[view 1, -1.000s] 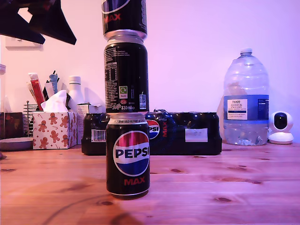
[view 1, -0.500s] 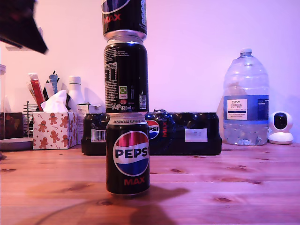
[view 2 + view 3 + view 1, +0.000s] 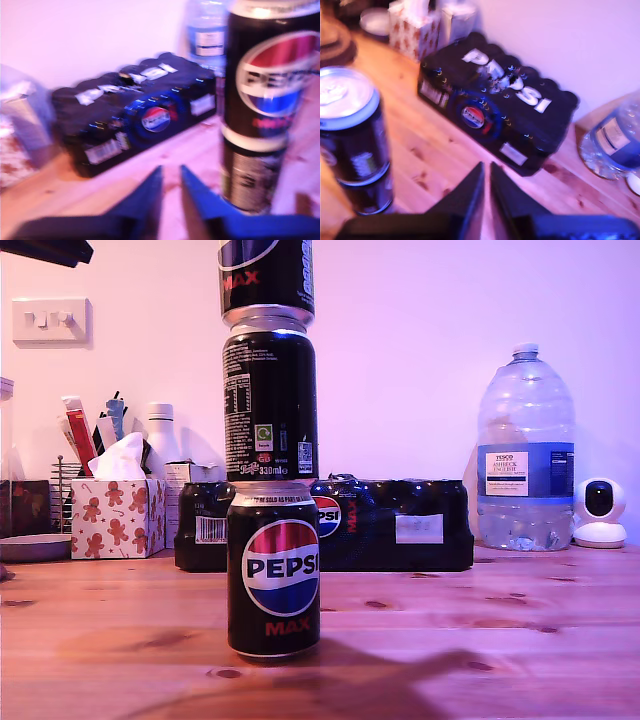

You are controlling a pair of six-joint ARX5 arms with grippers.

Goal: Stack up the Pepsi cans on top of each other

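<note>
Both my first gripper (image 3: 170, 172) and my second gripper (image 3: 486, 169) nearly closed, empty, top Pepsi can (image 3: 266, 275) cropped, wrist views blurred

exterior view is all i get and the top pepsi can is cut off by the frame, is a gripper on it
Observer: No. The second wrist view shows the top can with its silver lid bare. My second gripper is apart from it, jaws close together with nothing between them.
Operator: and the other gripper
Observer: My first gripper is also clear of the stack, jaws nearly together and empty. In its view the top can stands upright on the middle can, though blur hides how the rims seat.
</note>
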